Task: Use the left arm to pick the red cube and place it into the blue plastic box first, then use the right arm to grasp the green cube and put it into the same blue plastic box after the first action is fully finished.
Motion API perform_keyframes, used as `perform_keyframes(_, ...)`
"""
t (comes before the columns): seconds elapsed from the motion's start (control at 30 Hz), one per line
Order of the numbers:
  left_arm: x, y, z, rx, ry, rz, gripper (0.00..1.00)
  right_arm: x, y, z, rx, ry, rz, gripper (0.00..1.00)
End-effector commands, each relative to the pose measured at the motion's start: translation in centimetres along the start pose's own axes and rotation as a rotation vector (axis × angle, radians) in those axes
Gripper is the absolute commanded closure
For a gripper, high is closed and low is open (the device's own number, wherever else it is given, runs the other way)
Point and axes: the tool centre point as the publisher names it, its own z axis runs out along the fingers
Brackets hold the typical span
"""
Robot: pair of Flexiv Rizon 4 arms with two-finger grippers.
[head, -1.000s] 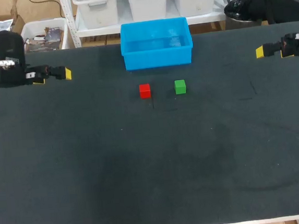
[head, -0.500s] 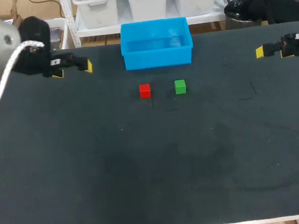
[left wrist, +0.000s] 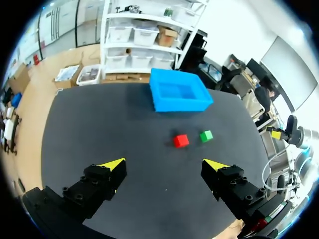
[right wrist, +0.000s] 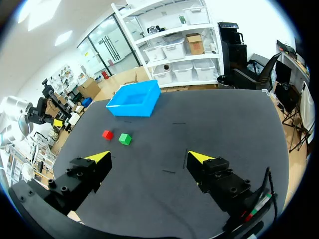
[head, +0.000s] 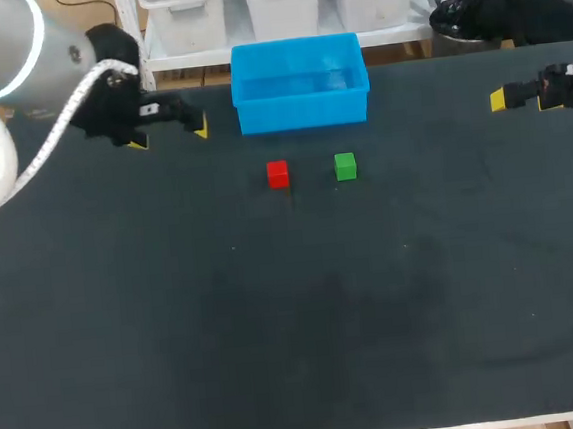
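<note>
Since the red cube sits untouched on the table, in front of the box and just beside the green cube with a small gap between them, I'd say the first pick has not begun. The left gripper hangs above the table off to the red cube's left, near the box's left end and well apart from the cube. Its fingers are spread wide with nothing between them.

To do this well, I reckon it should come over the red cube and drop straight down with the cube centred between the fingers. The wrist is best turned so one finger lands on the box side and the other on the near side. That way neither finger has to squeeze into the gap next to the green cube and knock it. Once the cube is pinched squarely, it needs to be lifted clear of the box's front wall before it is carried over the box and let go.

The right gripper sits at the table's far right, well away from both cubes. Its own wrist view shows it spread and empty too. It should wait there until the red cube is in the box.
</note>
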Motion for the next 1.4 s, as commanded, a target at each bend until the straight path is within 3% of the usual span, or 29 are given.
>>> perform_keyframes(0.03,-1.2,-1.1,1.5,-0.126,0.03,-0.005,0.0,0.0,0.0,0.0,0.001,0.0,0.0,0.0)
perform_keyframes(0.37,-1.7,-2.5,3.7,-0.163,0.105,-0.059,0.0,0.0,0.0,0.0,0.001,0.0,0.0,0.0)
perform_keyframes(0.7,-1.5,-3.2,6.1,-0.303,0.168,0.0,0.0,0.0,0.0,0.0,0.001,0.0,0.0,0.0)
perform_keyframes(0.97,-1.4,-4.0,7.5,-0.365,0.199,0.04,0.0,0.0,0.0,0.0,0.001,0.0,0.0,0.0)
perform_keyframes(1.4,-0.8,-5.4,9.4,-0.37,0.207,-0.035,0.0,0.0,0.0,0.0,0.001,0.0,0.0,0.0)
